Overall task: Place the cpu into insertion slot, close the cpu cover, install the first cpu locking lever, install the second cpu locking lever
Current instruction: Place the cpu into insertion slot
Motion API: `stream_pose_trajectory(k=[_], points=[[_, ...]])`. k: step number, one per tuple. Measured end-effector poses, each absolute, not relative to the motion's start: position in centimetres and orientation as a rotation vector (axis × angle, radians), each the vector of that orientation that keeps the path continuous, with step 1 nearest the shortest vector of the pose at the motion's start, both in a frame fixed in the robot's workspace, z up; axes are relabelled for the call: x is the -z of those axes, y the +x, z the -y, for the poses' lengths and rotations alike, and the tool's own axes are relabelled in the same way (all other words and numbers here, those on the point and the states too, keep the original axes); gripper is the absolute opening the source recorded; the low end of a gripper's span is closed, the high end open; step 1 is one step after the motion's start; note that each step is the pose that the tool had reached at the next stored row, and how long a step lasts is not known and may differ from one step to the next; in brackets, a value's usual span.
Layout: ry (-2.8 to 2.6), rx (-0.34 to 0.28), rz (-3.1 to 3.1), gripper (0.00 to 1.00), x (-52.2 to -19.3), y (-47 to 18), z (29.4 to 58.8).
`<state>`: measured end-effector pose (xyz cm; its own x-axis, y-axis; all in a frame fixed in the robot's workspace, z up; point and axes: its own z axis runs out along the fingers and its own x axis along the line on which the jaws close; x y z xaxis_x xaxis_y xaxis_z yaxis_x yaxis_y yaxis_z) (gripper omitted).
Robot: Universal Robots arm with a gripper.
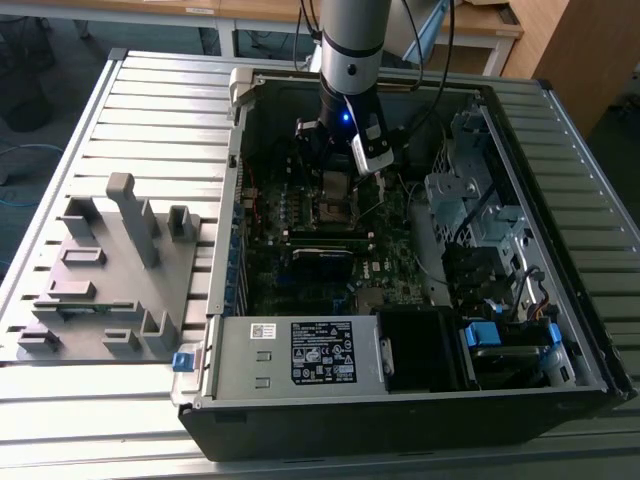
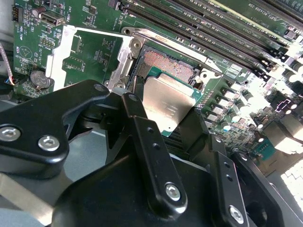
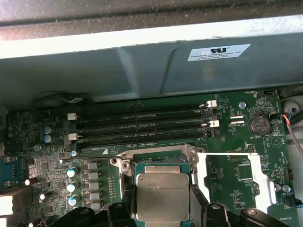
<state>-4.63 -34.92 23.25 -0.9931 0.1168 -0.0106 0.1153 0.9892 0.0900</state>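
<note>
Closed on two opposite edges of the small flat silver-grey square cpu (image 2: 168, 101), the black jaws hold it (slightly tilted) just over the silvery-rimmed square insertion slot (image 2: 162, 64).

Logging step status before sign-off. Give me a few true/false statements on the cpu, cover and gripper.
1. The gripper has the cpu between its fingers. True.
2. The cpu cover is closed over the insertion slot. False: the cover is swung open and lies beside the slot.
3. A coin cell sits on the green board. True.
4. The cpu lies on the grey fixture outside the case. False: it is in the gripper, over the insertion slot.
</note>
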Motion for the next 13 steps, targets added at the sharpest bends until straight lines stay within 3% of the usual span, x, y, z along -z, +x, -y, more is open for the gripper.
stream_pose_trajectory(k=[13], points=[[0.290, -0.138, -3.106, 0.54, -23.19, -4.63, 34.92]])
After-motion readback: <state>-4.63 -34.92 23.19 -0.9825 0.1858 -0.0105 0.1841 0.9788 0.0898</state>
